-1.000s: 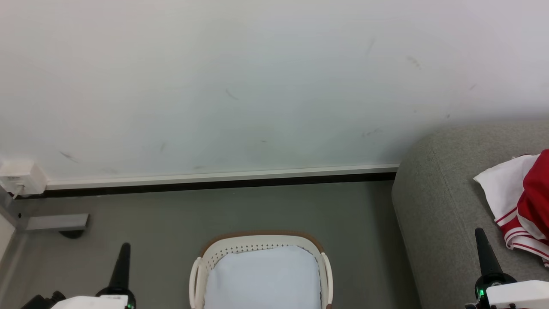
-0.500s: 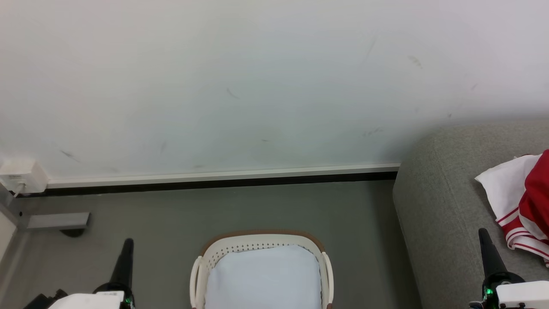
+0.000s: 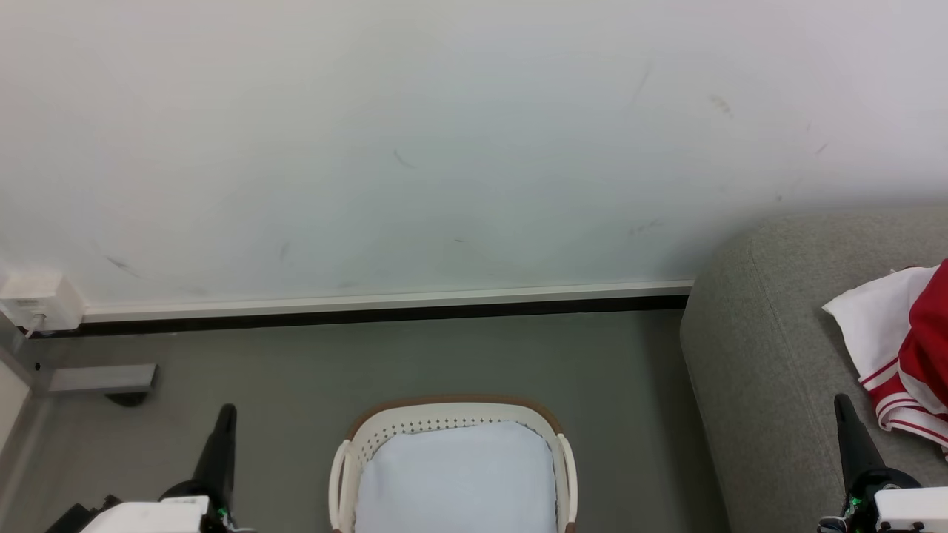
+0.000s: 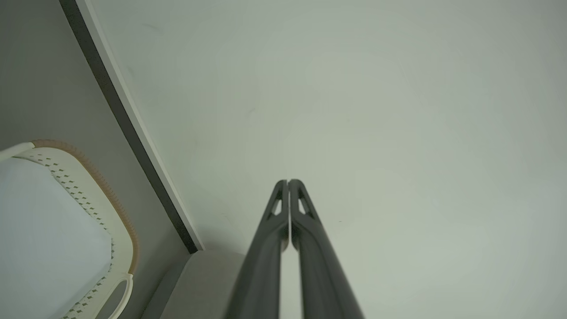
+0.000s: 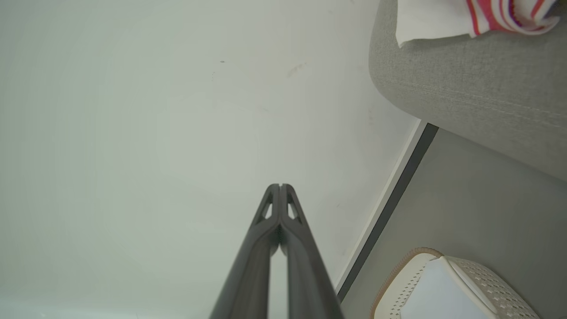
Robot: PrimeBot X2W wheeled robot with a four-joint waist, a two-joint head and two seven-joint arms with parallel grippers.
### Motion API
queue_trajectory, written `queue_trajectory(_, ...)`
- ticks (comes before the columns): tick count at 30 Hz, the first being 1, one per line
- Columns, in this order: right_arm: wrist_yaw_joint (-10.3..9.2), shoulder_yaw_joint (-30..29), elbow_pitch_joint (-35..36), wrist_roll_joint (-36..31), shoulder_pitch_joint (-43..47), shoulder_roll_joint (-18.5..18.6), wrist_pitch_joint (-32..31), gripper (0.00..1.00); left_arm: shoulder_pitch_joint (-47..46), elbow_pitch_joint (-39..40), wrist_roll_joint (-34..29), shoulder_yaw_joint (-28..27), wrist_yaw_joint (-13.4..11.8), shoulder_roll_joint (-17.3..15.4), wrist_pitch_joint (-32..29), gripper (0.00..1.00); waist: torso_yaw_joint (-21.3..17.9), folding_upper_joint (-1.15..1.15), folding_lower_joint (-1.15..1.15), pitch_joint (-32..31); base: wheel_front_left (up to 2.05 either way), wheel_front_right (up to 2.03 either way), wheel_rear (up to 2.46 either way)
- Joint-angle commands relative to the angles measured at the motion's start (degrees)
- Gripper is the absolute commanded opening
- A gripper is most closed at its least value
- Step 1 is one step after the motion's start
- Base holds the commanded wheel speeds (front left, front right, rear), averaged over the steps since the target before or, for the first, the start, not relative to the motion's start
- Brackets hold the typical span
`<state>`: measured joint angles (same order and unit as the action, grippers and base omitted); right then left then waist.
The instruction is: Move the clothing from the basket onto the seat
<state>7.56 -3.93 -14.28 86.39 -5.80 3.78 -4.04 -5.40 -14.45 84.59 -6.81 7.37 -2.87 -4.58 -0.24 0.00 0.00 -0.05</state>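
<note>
Clothing [image 3: 907,355] lay on the seat [image 3: 770,348], near its rounded left edge, and ran off the head view's right side. Basket [image 3: 453,409] stood on the floor [image 3: 444,355] with its pale bottom showing, parted from the seat by a strip of floor and set short of the wall [image 3: 444,148]. Left gripper [image 3: 228,411] hung left of the basket. Right gripper [image 3: 842,403] hung over the seat, just beside the clothing. Both had fingers pressed together.

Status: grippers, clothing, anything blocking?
Left gripper shut, right gripper shut, both empty. Red-and-white clothing on grey fabric sofa. Cream perforated basket bare inside. Nothing blocking.
</note>
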Motion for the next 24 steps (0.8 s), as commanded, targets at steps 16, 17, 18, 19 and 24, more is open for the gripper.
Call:
queue_trajectory(16,-0.13,-1.91,0.45,6.17,-0.56,-0.39,-1.86,0.00,-1.05,0.45,7.32,0.26,0.22,-0.08,-2.00,0.00,0.21,0.00,0.00,0.20,0.00,0.00,0.00)
queue_trajectory(17,-0.13,-2.01,0.45,6.49,-0.55,-0.42,-2.00,0.00,-1.09,0.47,7.73,0.26,0.22,-0.07,-2.14,0.00,0.22,0.00,0.00,0.21,0.00,0.00,0.00)
queue_trajectory(18,-0.13,-2.11,0.45,6.74,-0.55,-0.43,-2.05,0.00,-1.11,0.49,8.23,0.28,0.21,-0.05,-2.17,0.00,0.23,0.00,0.00,0.22,0.00,0.00,0.00)
queue_trajectory(19,-0.13,-2.14,0.45,6.66,-0.54,-0.44,-2.12,0.00,-1.10,0.47,8.23,0.27,0.21,-0.05,-2.22,0.00,0.24,0.00,0.00,0.23,0.00,0.00,0.00)
queue_trajectory(24,-0.13,-2.15,0.43,6.54,-0.55,-0.47,-2.18,0.00,-1.08,0.46,8.16,0.28,0.21,-0.06,-2.21,0.00,0.24,0.00,0.00,0.23,0.00,0.00,0.00)
